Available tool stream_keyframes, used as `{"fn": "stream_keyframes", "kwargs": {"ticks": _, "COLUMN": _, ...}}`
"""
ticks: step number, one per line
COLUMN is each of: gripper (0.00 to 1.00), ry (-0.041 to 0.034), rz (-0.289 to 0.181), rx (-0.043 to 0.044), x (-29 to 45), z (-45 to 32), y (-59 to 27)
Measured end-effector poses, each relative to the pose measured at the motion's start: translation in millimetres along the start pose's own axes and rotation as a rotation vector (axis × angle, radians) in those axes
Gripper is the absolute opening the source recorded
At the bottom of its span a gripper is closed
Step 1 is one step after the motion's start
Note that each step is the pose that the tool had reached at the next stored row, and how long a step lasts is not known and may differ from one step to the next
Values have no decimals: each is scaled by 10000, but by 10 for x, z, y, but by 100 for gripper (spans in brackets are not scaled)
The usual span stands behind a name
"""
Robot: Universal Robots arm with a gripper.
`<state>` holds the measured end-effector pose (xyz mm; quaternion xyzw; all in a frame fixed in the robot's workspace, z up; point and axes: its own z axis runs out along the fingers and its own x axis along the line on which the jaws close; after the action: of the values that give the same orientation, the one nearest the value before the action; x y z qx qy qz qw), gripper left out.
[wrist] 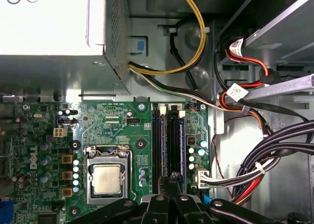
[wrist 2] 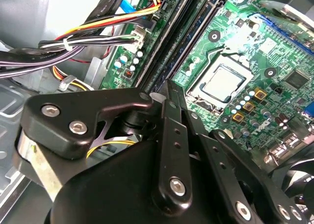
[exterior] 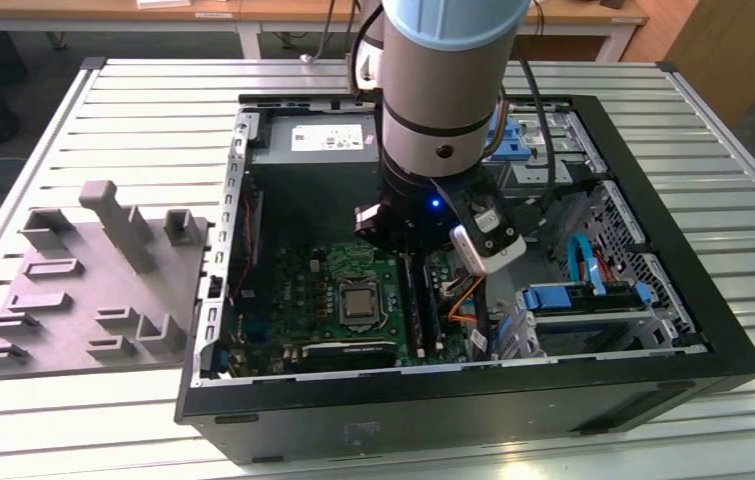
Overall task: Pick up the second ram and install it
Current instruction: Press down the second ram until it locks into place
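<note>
Open computer case on slatted surface. Gripper low over green motherboard, fingers clenched on the second ram, standing edge-on in its slot beside an empty slot. Cable bundle crowds one side; grey fixture lies well apart outside.

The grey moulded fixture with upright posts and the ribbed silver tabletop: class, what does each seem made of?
Grey moulded fixture: likely matte plastic, with its dull, even colour and rounded moulded blocks. Ribbed silver tabletop: probably bare aluminium, given its pale metallic sheen and straight, slotted profiles.
</note>
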<state>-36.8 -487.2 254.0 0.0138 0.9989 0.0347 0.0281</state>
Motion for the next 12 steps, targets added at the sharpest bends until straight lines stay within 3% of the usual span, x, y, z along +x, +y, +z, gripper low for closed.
{"fn": "stream_keyframes", "kwargs": {"ticks": 5, "gripper": 11, "ry": 2, "rz": 0, "rx": 1, "x": 0, "z": 0, "y": 9}}
{"fn": "stream_keyframes", "kwargs": {"ticks": 12, "gripper": 11, "ry": 4, "rz": 8, "rx": -148, "x": 2, "z": 18, "y": 36}}
